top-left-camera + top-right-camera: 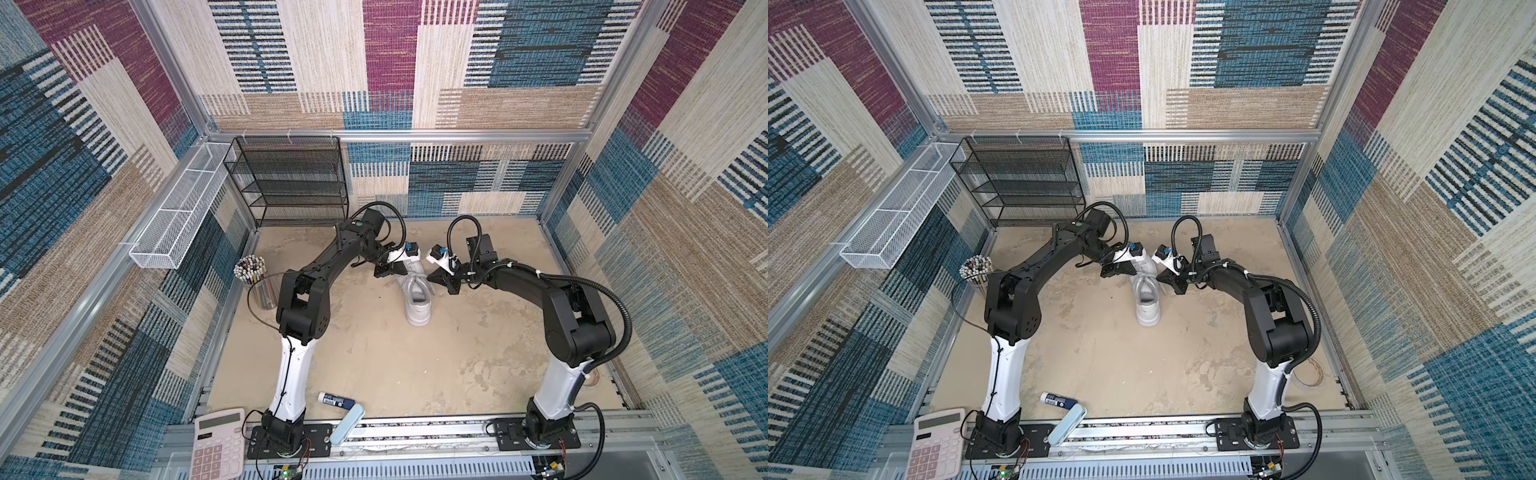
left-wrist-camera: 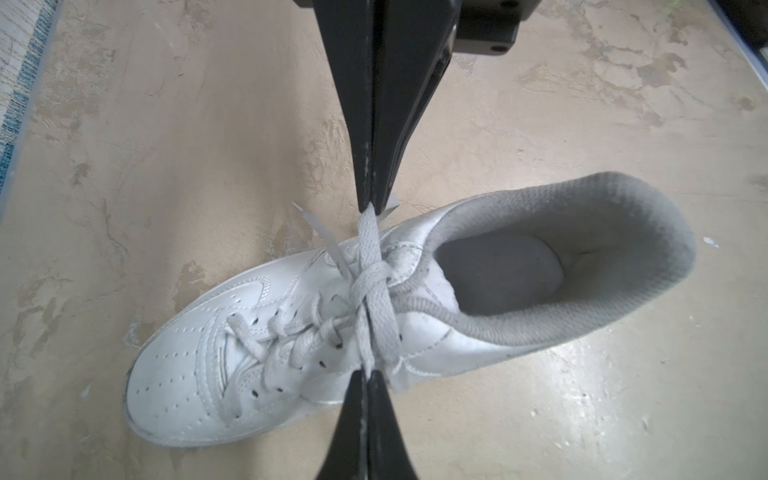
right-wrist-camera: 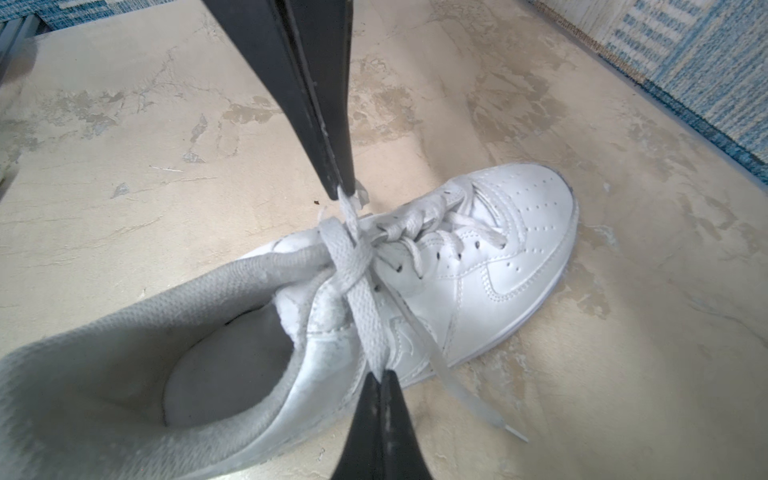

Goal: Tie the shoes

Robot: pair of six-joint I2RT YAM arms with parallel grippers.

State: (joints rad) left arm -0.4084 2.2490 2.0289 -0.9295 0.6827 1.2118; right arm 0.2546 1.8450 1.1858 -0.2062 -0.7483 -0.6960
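Note:
The shoe (image 1: 417,305) (image 1: 1148,309) is a white low-top sneaker standing on the beige floor, heel towards the arms' bases. A knot (image 2: 370,282) (image 3: 349,257) in its white laces sits over the top eyelets. My left gripper (image 2: 368,374) (image 1: 405,269) is shut on a flat lace strand on the shoe's left. Across from it, my right gripper (image 3: 382,374) (image 1: 431,277) is shut on the opposite strand. Both strands run taut from the knot. One loose lace end (image 3: 469,399) trails onto the floor.
At the back left stands a black mesh rack (image 1: 291,178), with a white mesh basket (image 1: 183,208) on the left wall. A pen cup (image 1: 253,276) is left of the left arm. A calculator (image 1: 218,444), tube (image 1: 336,401) and pale blue case (image 1: 347,424) lie in front; a tape roll (image 1: 1308,374) is front right.

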